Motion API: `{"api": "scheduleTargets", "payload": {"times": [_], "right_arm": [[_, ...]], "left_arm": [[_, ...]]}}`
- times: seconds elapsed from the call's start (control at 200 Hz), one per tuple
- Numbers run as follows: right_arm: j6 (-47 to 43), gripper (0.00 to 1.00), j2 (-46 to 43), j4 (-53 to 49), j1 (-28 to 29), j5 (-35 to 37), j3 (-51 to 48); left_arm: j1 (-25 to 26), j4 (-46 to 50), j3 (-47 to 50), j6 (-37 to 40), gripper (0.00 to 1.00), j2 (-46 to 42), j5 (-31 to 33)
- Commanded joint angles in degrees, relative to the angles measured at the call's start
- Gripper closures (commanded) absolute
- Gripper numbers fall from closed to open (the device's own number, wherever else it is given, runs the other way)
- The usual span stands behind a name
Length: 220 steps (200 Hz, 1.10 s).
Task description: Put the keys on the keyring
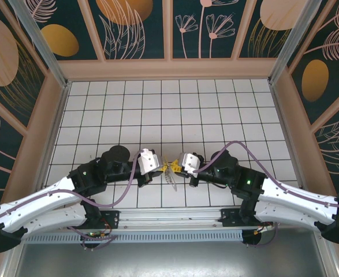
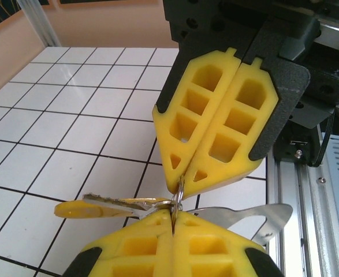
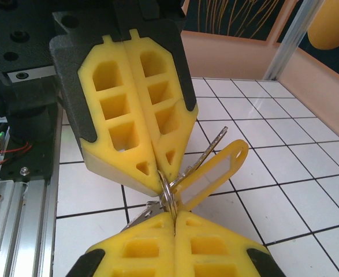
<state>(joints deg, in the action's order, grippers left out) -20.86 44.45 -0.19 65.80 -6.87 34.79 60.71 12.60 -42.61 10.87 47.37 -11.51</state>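
Left hand (image 2: 172, 216): fingers pressed together, seam closed, clamped on the thin wire of the keyring (image 2: 178, 195) right at the tips. Your right hand (image 2: 182, 183) comes in from the opposite side, almost tip to tip with the left. It is also closed, and it pinches the same ring at its other edge. The 2 sets of yellow fingers (image 2: 215, 124) nearly touch, with just a short arc of ring bare between them.

Keys (image 1: 170, 174): from above you see them as a small silvery bunch at the point where the 2 hands meet. They sit over the white tiled counter (image 1: 157, 104), in its near rows and midway between the arms. You cannot tell from above whether the bunch touches the tiles.

Left wrist view:
- 1 toothed key (image 2: 114, 200) runs out leftward from the ring, roughly level.
- A yellow tag (image 2: 77, 209) lies just under that key.
- A flat silver piece (image 2: 261, 216) sticks out to the right, behind your own fingers.

Right wrist view:
- The tag slants up and to the right from the ring and shows a clear window in its middle.
- 1 slim silver blade rises behind the tag at a similar tilt.
- More metal pokes out low on the left, partly hidden by the fingers.
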Motion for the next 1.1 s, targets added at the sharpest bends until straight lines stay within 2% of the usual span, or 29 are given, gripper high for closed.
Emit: {"api": "scheduleTargets", "payload": {"times": [0.0, 0.095, 0.17, 0.41, 0.611, 0.886, 1.096], "right_arm": [[0.72, 1.00, -1.36, 1.91, 0.47, 1.97, 1.19], [1.68, 1.00, -2.03, 1.86, 0.51, 2.20, 0.68], [2.21, 0.90, -2.64, 2.03, 0.54, 2.37, 0.13], [0.57, 0.74, -5.44, 2.97, 1.12, 2.14, -1.85], [-3.75, 0.70, -7.15, 5.66, 3.86, 2.20, -4.45], [-7.58, 0.65, -4.39, 9.46, 5.17, 3.69, -4.50], [-9.60, 0.54, -6.75, 13.52, 6.50, 1.47, -6.80]], "left_arm": [[0.28, -6.01, 1.34, -1.64, 1.00, -4.29, -2.47], [0.29, -9.58, 3.41, -2.95, 1.00, -7.29, -3.20], [0.28, -10.84, 4.37, -3.57, 1.00, -7.88, -3.82], [0.29, -12.34, 5.54, -3.89, 1.00, -7.82, -8.15], [0.29, -11.69, 4.58, -4.24, 1.00, -7.78, -15.39], [0.29, -10.86, 3.57, -5.24, 1.00, -5.41, -20.38], [0.28, -11.79, 3.24, -6.74, 1.00, -3.33, -23.24]]}}
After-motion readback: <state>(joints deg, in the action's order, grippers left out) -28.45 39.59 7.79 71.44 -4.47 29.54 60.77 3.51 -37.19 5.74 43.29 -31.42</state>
